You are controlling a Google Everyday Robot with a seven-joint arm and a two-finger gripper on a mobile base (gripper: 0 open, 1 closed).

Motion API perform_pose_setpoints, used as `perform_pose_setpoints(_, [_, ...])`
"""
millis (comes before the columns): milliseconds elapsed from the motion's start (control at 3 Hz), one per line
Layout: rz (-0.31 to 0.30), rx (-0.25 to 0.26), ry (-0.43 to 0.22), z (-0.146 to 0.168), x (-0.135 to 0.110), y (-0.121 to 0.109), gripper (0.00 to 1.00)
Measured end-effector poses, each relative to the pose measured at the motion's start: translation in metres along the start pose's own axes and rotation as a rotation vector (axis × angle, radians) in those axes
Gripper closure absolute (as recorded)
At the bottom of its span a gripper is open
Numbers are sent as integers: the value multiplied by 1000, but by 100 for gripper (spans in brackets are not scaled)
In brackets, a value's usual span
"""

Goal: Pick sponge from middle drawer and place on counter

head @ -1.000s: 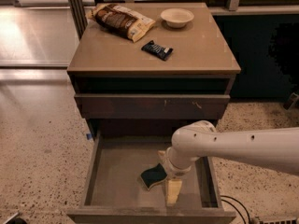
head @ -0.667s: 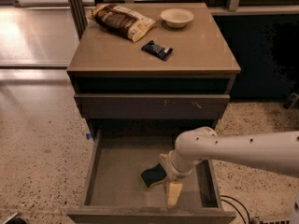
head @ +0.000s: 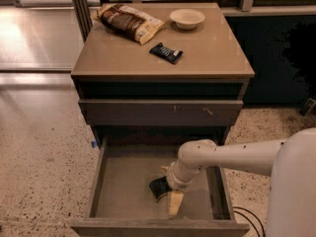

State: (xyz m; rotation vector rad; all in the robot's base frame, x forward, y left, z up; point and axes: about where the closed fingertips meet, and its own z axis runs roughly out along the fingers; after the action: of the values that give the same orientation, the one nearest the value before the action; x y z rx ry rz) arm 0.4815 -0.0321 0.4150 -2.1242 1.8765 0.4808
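The sponge [head: 158, 187], dark green with a yellow layer, lies on the floor of the pulled-out middle drawer [head: 123, 181], near its centre. My gripper [head: 169, 192] reaches down into the drawer from the right on the white arm [head: 232, 157] and sits right at the sponge, touching or just over its right side. The arm hides part of the sponge. The tan counter [head: 207, 48] is the top slab of the cabinet, above the drawers.
On the counter are a chip bag [head: 129, 21] at the back left, a pale bowl [head: 187, 18] at the back, and a dark snack wrapper [head: 166, 53] in the middle. A shut drawer front with pale scratches [head: 160, 111] sits above the pulled-out drawer. Speckled floor lies on the left.
The arm's elbow has sunk slightly toward the drawer. The gripper stays at the sponge, and the sponge has not moved.
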Motion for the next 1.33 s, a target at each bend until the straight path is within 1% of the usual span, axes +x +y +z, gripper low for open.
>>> perform_pose_setpoints(333, [6, -5, 6, 4, 1, -1, 0])
perform_pose_setpoints(1000, [45, -11, 24, 37, 5, -31, 0])
perform_pose_setpoints(1333, [54, -19, 22, 53, 5, -40, 0])
